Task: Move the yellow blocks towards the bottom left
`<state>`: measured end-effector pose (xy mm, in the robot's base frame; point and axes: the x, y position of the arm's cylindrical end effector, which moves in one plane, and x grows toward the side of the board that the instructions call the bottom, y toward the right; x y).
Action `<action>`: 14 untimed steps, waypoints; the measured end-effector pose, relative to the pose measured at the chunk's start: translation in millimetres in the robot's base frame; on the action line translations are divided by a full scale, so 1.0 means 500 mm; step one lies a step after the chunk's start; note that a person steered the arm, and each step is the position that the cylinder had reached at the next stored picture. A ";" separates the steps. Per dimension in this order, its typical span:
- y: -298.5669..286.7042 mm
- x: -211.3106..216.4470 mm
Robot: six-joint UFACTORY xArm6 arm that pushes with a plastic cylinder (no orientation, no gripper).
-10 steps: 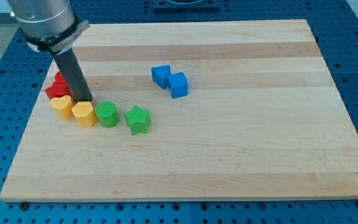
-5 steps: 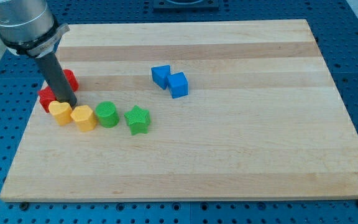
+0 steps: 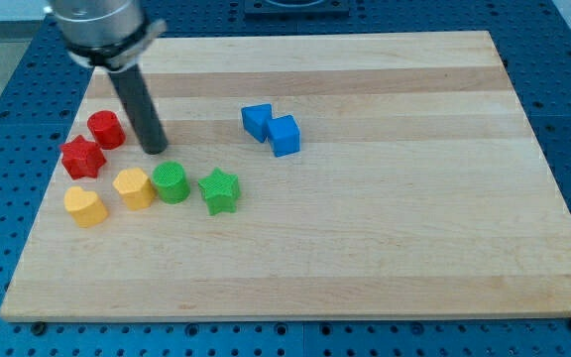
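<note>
So the two yellow blocks sit near the board's left edge, a bit below the middle. The yellow heart-ish block (image 3: pixel 85 206) is the one closest to that edge, and the other yellow block (image 3: pixel 133 187), a rounded chunky shape I can't quite name, is just to its upper right with a small gap between them. That second yellow block is touching or nearly touching the green round block (image 3: pixel 171 183) on its right, and the green star (image 3: pixel 219 190) is just beyond that, slightly apart.

Above the yellow heart-ish block is the red star (image 3: pixel 82 157), and the red round block (image 3: pixel 106 130) is right beside it, up and to the right.

My tip (image 3: pixel 155 151) is on the wooden board (image 3: pixel 385 248) just above the green round block and right of the red round block, not touching anything. No pincer here, just a bare rod, nothing held.

The two blue blocks (image 3: pixel 271 128) sit together well off to the right of the tip, touching each other.
</note>
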<state>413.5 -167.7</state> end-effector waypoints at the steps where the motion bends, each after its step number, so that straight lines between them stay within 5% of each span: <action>1: 0.004 0.096; 2: -0.035 0.160; 4: -0.035 0.045; 7: -0.040 0.227; 9: -0.050 0.062; 12: -0.120 0.234; 14: -0.138 0.132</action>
<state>479.5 -236.6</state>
